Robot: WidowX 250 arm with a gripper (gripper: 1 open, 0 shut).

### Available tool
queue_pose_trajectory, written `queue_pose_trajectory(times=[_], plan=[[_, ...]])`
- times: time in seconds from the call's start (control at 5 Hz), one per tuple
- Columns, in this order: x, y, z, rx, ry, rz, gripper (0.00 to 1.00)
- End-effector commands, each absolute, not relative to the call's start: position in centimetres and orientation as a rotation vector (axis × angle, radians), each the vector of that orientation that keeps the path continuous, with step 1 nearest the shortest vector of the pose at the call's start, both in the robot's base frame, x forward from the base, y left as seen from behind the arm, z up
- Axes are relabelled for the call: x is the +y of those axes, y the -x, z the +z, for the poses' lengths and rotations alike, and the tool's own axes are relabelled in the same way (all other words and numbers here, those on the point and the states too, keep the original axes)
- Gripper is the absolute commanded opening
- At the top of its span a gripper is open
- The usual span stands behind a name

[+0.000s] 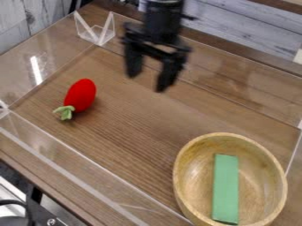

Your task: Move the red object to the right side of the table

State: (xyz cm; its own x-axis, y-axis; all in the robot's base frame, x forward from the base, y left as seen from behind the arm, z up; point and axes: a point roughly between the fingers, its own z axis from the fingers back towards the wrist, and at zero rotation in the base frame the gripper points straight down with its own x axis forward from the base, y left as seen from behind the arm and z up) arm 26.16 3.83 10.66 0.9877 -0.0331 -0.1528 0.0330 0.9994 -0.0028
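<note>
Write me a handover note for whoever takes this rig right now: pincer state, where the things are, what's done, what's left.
Pincer: open, holding nothing, pointing down above the table's middle-rear, apart from the red object.
Red object: lying on the left side of the table, green stem end toward the near edge, untouched.
Wooden bowl: near right corner, with a flat green block inside.
Done: nothing yet; no grasp made.
Left: bring the pincer over the red object, grasp it, carry it to the right side, release.

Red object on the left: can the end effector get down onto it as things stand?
Probably yes. The red object lies alone on bare table, and the open end effector hangs to its upper right with nothing between them.
</note>
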Motion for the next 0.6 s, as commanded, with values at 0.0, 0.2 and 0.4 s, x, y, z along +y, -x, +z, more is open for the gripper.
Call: queue_pose_trajectory(times=[0.0, 0.2, 0.4], plan=[[8.0, -25.2, 12.5, 0.065, -0.022, -0.047, 1.0], [12.0, -24.4, 11.1, 0.054, -0.033, -0.015, 1.0], [14.5, -24.2, 9.1, 0.049, -0.036, 0.031, 1.0]])
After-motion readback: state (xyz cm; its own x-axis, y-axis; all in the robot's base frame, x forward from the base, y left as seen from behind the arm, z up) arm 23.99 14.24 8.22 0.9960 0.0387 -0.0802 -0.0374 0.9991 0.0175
